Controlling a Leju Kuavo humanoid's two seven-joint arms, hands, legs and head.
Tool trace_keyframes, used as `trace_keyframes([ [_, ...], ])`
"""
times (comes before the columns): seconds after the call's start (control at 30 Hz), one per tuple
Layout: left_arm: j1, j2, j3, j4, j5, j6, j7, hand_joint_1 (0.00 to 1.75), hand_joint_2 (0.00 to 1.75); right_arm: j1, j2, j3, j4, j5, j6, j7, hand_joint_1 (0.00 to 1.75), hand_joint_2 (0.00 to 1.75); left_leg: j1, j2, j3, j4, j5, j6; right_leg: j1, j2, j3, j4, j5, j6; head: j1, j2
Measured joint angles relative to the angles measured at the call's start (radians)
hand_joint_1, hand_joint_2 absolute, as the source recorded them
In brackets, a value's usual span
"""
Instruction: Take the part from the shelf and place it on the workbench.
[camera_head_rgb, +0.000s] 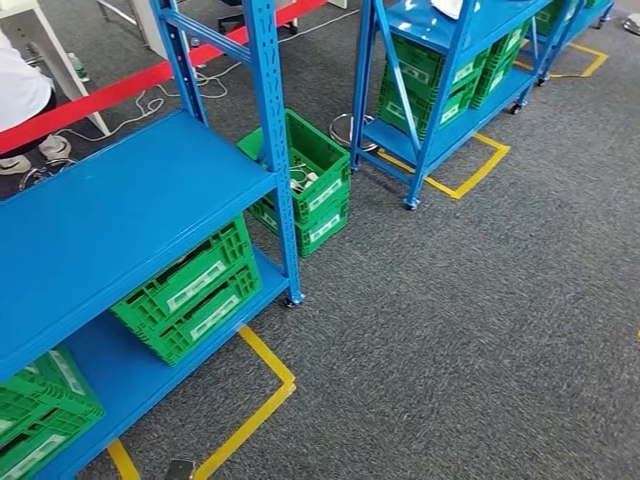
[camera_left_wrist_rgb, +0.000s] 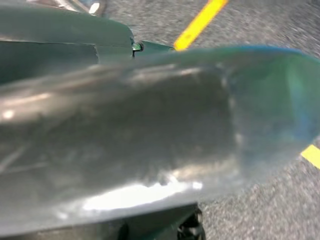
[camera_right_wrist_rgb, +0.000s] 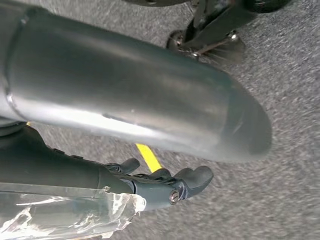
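So most of the head view is just grey carpet (camera_head_rgb: 468, 330), with the big blue shelf (camera_head_rgb: 113, 220) running along the left and a second blue rack (camera_head_rgb: 445, 120) further back, well apart from it. The near shelf's upper board is bare, and its lower board has a stack of two green crates, plus another stack of two down in the corner. A stacked pair of green crates (camera_head_rgb: 317, 185) sits on the carpet just behind the shelf's corner post, with a few pale bits inside that are too small to identify. There's red barrier tape (camera_head_rgb: 113, 92) stretched behind the shelf, yellow floor tape (camera_head_rgb: 256, 410) marking out an area in front of it, and a person in white (camera_head_rgb: 19, 90) at the far left edge. Both arms hang over the carpet. The left hand (camera_left_wrist_rgb: 113, 140) is just a silvery blur up close, so I can't tell if it's open or closed. The right hand (camera_right_wrist_rgb: 143, 115) has its dark fingers (camera_right_wrist_rgb: 190, 179) stretched out fairly straight, with some crinkly clear plastic (camera_right_wrist_rgb: 68, 215) lying right against them. I honestly can't tell whether it's gripped, or whether that's the part.
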Motion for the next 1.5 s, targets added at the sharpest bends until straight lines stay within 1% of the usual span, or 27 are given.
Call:
trace_keyframes([
  [0.03, -0.001, -0.001, 0.001, 0.000, 0.000, -0.001, 0.010, 0.00, 0.00, 0.000, 0.000, 0.000, 0.000, 0.001, -0.003, 0.000, 0.00, 0.00, 0.000, -0.014, -0.003, 0.003, 0.001, -0.005, -0.005, 0.025, 0.028, -0.063, 0.021, 0.000, 0.000, 0.000],
  [0.1, 0.000, -0.002, 0.004, 0.000, 0.000, -0.001, 0.027, 0.00, 0.00, 0.001, 0.001, 0.000, 0.000, 0.004, -0.005, 0.000, 0.00, 0.00, 0.001, -0.036, -0.012, 0.004, 0.006, -0.018, -0.008, 0.052, 0.053, -0.113, 0.027, -0.005, -0.001, 0.000],
  [0.17, 0.007, -0.003, 0.010, 0.000, 0.000, 0.004, 0.035, 0.00, 0.00, 0.002, 0.001, 0.000, 0.000, 0.008, -0.007, -0.001, 0.00, 0.00, 0.004, -0.055, -0.021, 0.003, 0.012, -0.031, -0.006, 0.032, 0.055, -0.116, 0.031, -0.018, -0.001, 0.000],
  [0.23, 0.013, -0.004, 0.016, 0.000, 0.000, 0.011, 0.035, 0.00, 0.00, 0.001, 0.001, 0.000, 0.000, 0.011, -0.010, -0.002, 0.00, 0.00, 0.002, -0.021, -0.039, 0.034, -0.011, -0.040, -0.006, 0.006, 0.054, -0.119, 0.035, -0.032, -0.006, 0.000],
  [0.3, 0.011, -0.005, 0.022, 0.000, 0.000, 0.015, 0.032, 0.00, 0.00, 0.004, 0.001, 0.000, 0.000, 0.015, -0.011, -0.002, 0.00, 0.00, -0.002, 0.044, -0.092, 0.148, -0.076, -0.045, -0.002, -0.025, 0.053, -0.122, 0.037, -0.041, -0.012, 0.000],
  [0.33, 0.009, -0.005, 0.024, 0.000, 0.000, 0.016, 0.030, 0.00, 0.00, 0.005, 0.001, 0.000, 0.000, 0.018, -0.011, -0.001, 0.00, 0.00, -0.002, 0.064, -0.127, 0.221, -0.110, -0.047, 0.001, -0.043, 0.052, -0.122, 0.036, -0.044, -0.013, 0.000],
  [0.4, 0.009, -0.005, 0.027, 0.000, 0.000, 0.016, 0.025, 0.00, 0.00, 0.007, 0.001, 0.000, 0.000, 0.022, -0.010, 0.000, 0.00, 0.00, -0.002, 0.076, -0.158, 0.299, -0.131, -0.046, 0.005, -0.075, 0.051, -0.122, 0.036, -0.046, -0.013, 0.000],
  [0.43, 0.010, -0.005, 0.028, 0.000, 0.000, 0.015, 0.023, 0.00, 0.00, 0.007, 0.001, 0.000, 0.000, 0.024, -0.010, 0.000, 0.00, 0.00, -0.003, 0.078, -0.144, 0.282, -0.113, -0.044, 0.006, -0.090, 0.051, -0.122, 0.035, -0.046, -0.013, 0.000],
  [0.47, 0.010, -0.004, 0.029, 0.000, 0.000, 0.014, 0.021, 0.00, 0.00, 0.005, 0.001, 0.000, 0.000, 0.026, -0.010, 0.000, 0.00, 0.00, -0.004, 0.087, -0.110, 0.225, -0.082, -0.041, 0.007, -0.103, 0.053, -0.122, 0.035, -0.046, -0.014, 0.000],
  [0.53, 0.007, -0.004, 0.032, 0.000, 0.000, 0.011, 0.015, 0.00, 0.00, 0.003, 0.001, 0.000, 0.000, 0.029, -0.010, 0.000, 0.00, 0.00, -0.013, 0.141, -0.027, 0.080, -0.030, -0.029, 0.011, -0.126, 0.056, -0.121, 0.032, -0.043, -0.014, 0.000],
  [0.6, 0.002, -0.004, 0.033, 0.000, 0.000, 0.008, 0.011, 0.00, 0.00, 0.002, 0.001, 0.000, 0.000, 0.030, -0.011, 0.000, 0.00, 0.00, -0.022, 0.177, 0.009, 0.005, -0.017, -0.018, 0.017, -0.147, 0.060, -0.120, 0.028, -0.035, -0.013, 0.000],
  [0.67, 0.002, -0.004, 0.034, 0.000, 0.000, 0.007, 0.011, 0.00, 0.00, 0.001, 0.001, 0.000, 0.000, 0.031, -0.011, 0.001, 0.00, 0.00, -0.023, 0.155, 0.007, -0.003, -0.016, -0.008, 0.019, -0.171, 0.066, -0.125, 0.026, -0.026, -0.012, 0.000],
  [0.7, 0.003, -0.004, 0.035, 0.000, 0.000, 0.007, 0.011, 0.00, 0.00, 0.001, 0.001, 0.000, 0.000, 0.031, -0.011, 0.001, 0.00, 0.00, -0.020, 0.143, 0.008, -0.006, -0.013, -0.003, 0.018, -0.166, 0.066, -0.122, 0.021, -0.020, -0.011, 0.000],
  [0.77, 0.004, -0.004, 0.039, 0.000, 0.000, 0.007, 0.011, 0.00, 0.00, 0.001, 0.002, 0.000, 0.000, 0.034, -0.011, 0.001, 0.00, 0.00, -0.012, 0.117, 0.010, -0.012, -0.005, 0.008, 0.014, -0.115, 0.042, -0.061, -0.019, -0.009, -0.006, 0.000],
  [0.83, 0.002, -0.004, 0.042, 0.000, 0.000, 0.010, 0.011, 0.00, 0.00, 0.004, 0.002, 0.000, 0.000, 0.038, -0.011, 0.001, 0.00, 0.00, -0.009, 0.090, 0.008, -0.012, -0.002, 0.013, 0.009, -0.055, -0.021, 0.077, -0.086, 0.000, 0.000, 0.000],
  [0.9, 0.003, -0.004, 0.045, 0.000, 0.000, 0.011, 0.011, 0.00, 0.00, 0.007, 0.002, 0.001, 0.000, 0.041, -0.010, 0.002, 0.00, 0.00, -0.008, 0.061, 0.007, -0.011, -0.001, 0.014, 0.008, -0.042, -0.070, 0.169, -0.108, 0.004, 0.001, 0.000],
  [0.93, 0.005, -0.004, 0.046, 0.000, 0.000, 0.011, 0.011, 0.00, 0.00, 0.008, 0.002, 0.001, 0.000, 0.041, -0.010, 0.002, 0.00, 0.00, -0.008, 0.046, 0.008, -0.011, -0.001, 0.014, 0.007, -0.040, -0.069, 0.159, -0.089, 0.004, 0.001, 0.000],
  [0.97, 0.006, -0.004, 0.047, 0.000, 0.000, 0.011, 0.011, 0.00, 0.00, 0.008, 0.002, 0.001, 0.000, 0.042, -0.010, 0.003, 0.00, 0.00, -0.006, 0.031, 0.009, -0.011, -0.001, 0.012, 0.005, -0.035, -0.050, 0.109, -0.054, 0.005, 0.001, 0.000],
  [1.03, 0.005, -0.004, 0.049, 0.000, 0.001, 0.012, 0.012, 0.00, 0.00, 0.007, 0.002, 0.001, 0.001, 0.045, -0.010, 0.003, 0.00, 0.00, -0.005, 0.002, 0.009, -0.007, -0.001, 0.003, -0.005, 0.011, 0.015, -0.037, 0.015, 0.008, 0.002, 0.000],
  [1.1, 0.004, -0.001, 0.054, 0.000, 0.012, 0.013, 0.017, 0.00, 0.00, 0.005, 0.003, 0.006, 0.002, 0.062, -0.010, 0.007, 0.00, 0.00, -0.005, -0.022, 0.001, -0.003, 0.001, -0.011, -0.012, 0.055, 0.052, -0.115, 0.035, 0.003, 0.002, 0.000],
  [1.13, 0.005, 0.000, 0.059, 0.000, 0.019, 0.012, 0.022, 0.00, 0.00, 0.004, 0.004, 0.011, 0.003, 0.076, -0.011, 0.012, 0.00, 0.00, -0.004, -0.033, -0.005, -0.002, 0.005, -0.019, -0.011, 0.060, 0.054, -0.118, 0.032, -0.004, 0.002, 0.000],
  [1.2, 0.011, 0.007, 0.072, 0.000, 0.031, 0.005, 0.039, 0.00, 0.00, 0.001, 0.005, 0.026, 0.003, 0.103, -0.016, 0.021, 0.00, 0.00, -0.001, -0.038, -0.014, -0.001, 0.008, -0.031, -0.010, 0.036, 0.053, -0.117, 0.036, -0.020, 0.002, 0.000],
  [1.27, 0.013, 0.014, 0.081, 0.000, 0.033, -0.001, 0.050, 0.00, 0.00, -0.002, 0.006, 0.039, 0.004, 0.115, -0.023, 0.024, 0.00, 0.00, -0.003, 0.008, -0.041, 0.048, -0.025, -0.040, -0.010, 0.008, 0.053, -0.121, 0.040, -0.036, -0.005, 0.000],
  [1.33, 0.010, 0.018, 0.087, 0.000, 0.033, -0.005, 0.047, 0.00, 0.00, -0.003, 0.007, 0.046, 0.004, 0.116, -0.027, 0.025, 0.00, 0.00, -0.004, 0.061, -0.101, 0.174, -0.092, -0.047, -0.007, -0.025, 0.052, -0.122, 0.039, -0.045, -0.012, 0.000],
  [1.4, 0.010, 0.021, 0.091, 0.000, 0.030, -0.005, 0.039, 0.00, 0.00, -0.002, 0.007, 0.049, 0.005, 0.110, -0.030, 0.022, 0.00, 0.00, -0.003, 0.074, -0.151, 0.282, -0.130, -0.050, -0.004, -0.060, 0.051, -0.122, 0.037, -0.048, -0.012, 0.000],
  [1.43, 0.012, 0.021, 0.092, 0.000, 0.026, -0.003, 0.035, 0.00, 0.00, -0.002, 0.007, 0.049, 0.005, 0.104, -0.031, 0.019, 0.00, 0.00, -0.003, 0.076, -0.152, 0.289, -0.122, -0.051, -0.003, -0.075, 0.052, -0.122, 0.037, -0.048, -0.012, 0.000],
  [1.5, 0.015, 0.020, 0.093, 0.000, 0.015, 0.007, 0.030, 0.00, 0.00, -0.003, 0.007, 0.049, 0.005, 0.091, -0.030, 0.010, 0.00, 0.00, -0.003, 0.093, -0.097, 0.191, -0.062, -0.047, -0.003, -0.101, 0.055, -0.122, 0.035, -0.046, -0.012, 0.000],
])
